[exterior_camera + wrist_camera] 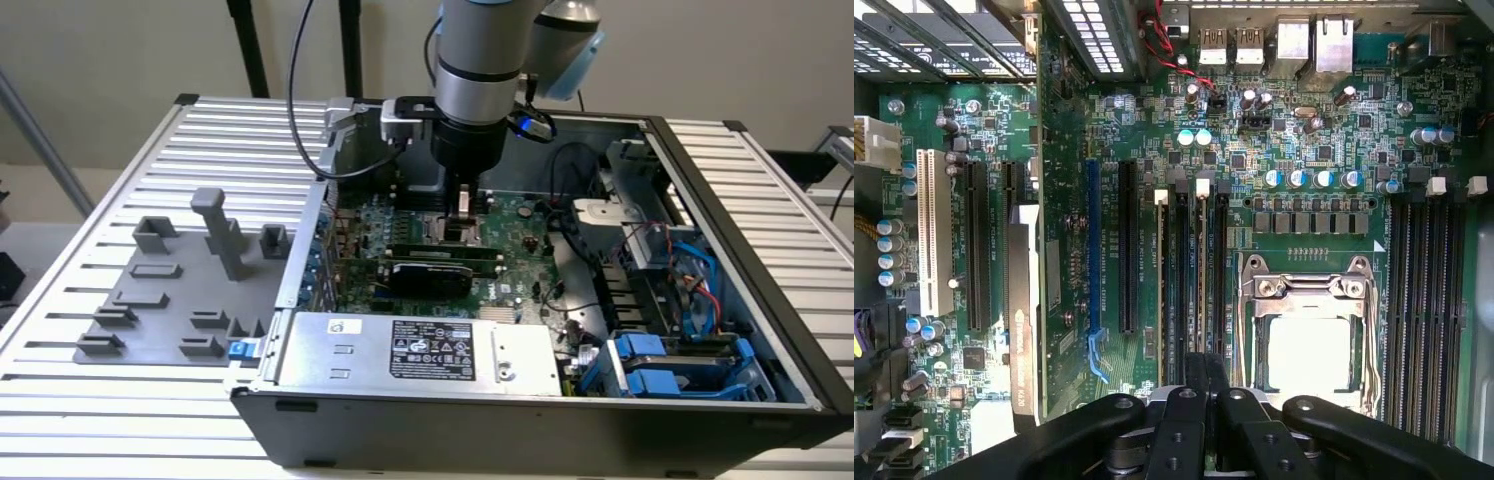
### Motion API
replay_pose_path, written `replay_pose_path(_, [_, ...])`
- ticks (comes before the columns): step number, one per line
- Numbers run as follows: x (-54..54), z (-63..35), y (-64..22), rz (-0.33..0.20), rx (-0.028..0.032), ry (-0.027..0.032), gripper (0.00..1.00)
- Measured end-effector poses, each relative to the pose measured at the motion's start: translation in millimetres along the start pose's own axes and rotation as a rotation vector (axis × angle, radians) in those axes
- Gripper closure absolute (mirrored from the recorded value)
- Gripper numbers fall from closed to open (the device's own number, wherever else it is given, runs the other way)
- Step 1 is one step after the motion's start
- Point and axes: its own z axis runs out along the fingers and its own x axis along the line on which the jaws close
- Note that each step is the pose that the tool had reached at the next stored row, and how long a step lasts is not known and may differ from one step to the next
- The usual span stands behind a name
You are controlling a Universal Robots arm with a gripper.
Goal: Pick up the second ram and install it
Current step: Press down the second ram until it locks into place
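Ribbed metal table carrying an open computer case, with a grey holder tray at the exterior view's left. Down inside the case, over the green motherboard, the gripper, closed with no gap at the tip. Directly under that tip, the second ram, upright among black slots just beside the silver processor socket. Touching or not: cannot tell.
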Motion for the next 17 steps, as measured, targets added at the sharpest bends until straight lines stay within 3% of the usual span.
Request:
replay_pose_path(6, [0.0, 1.0, 0.0, 0.0, -0.0001, 0.0002, 0.89])
replay_pose_path(17, [-0.9, 19.9, 1.6, 0.0, -0.0005, 0.0015, 0.89])
